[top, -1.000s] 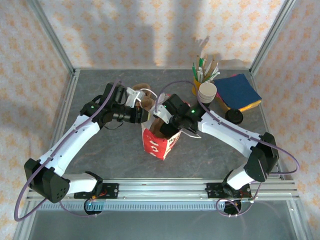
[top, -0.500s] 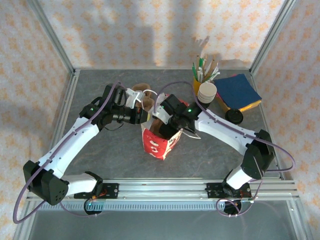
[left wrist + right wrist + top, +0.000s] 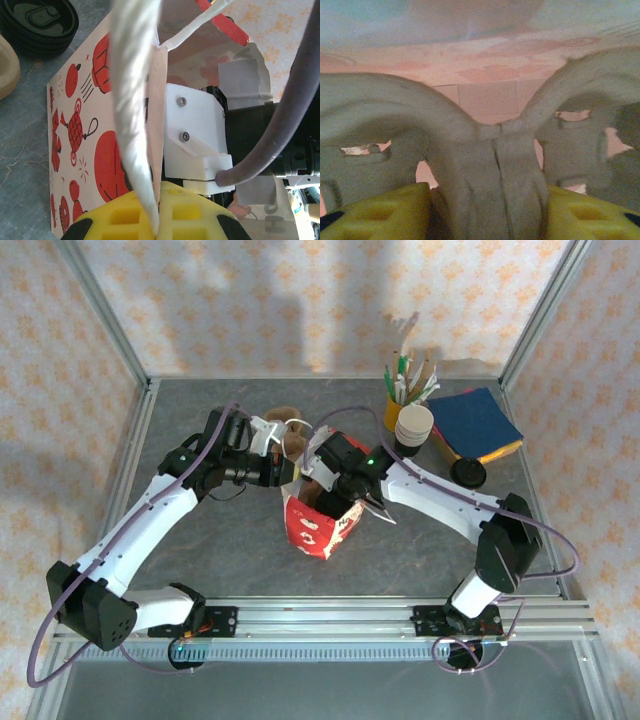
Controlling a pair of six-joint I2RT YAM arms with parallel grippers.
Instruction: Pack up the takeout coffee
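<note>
A red-and-white printed paper bag (image 3: pixel 315 530) stands upright at the table's middle, and its side fills the left wrist view (image 3: pixel 85 145). My left gripper (image 3: pixel 287 468) is at the bag's top left rim. Its yellow pads (image 3: pixel 157 220) are shut on the bag's white twisted handle (image 3: pixel 132 100). My right gripper (image 3: pixel 322 490) reaches down into the bag's mouth. In the right wrist view its fingers (image 3: pixel 487 210) stand open on either side of the middle ridge of a grey pulp cup carrier (image 3: pixel 485 150), with a dark gap at the left pad. The takeout coffee is hidden.
At the back right stand a stack of lidless cups (image 3: pixel 414 425), a yellow holder of straws and stirrers (image 3: pixel 400 400), blue and yellow napkins (image 3: pixel 482 425) and a stack of black lids (image 3: pixel 468 473). The lids (image 3: pixel 40 22) lie beyond the bag. Frame posts line the table's sides.
My right arm has pushed a little deeper into the bag, and its jaws have widened. My left gripper has stayed on the bag's handle.
</note>
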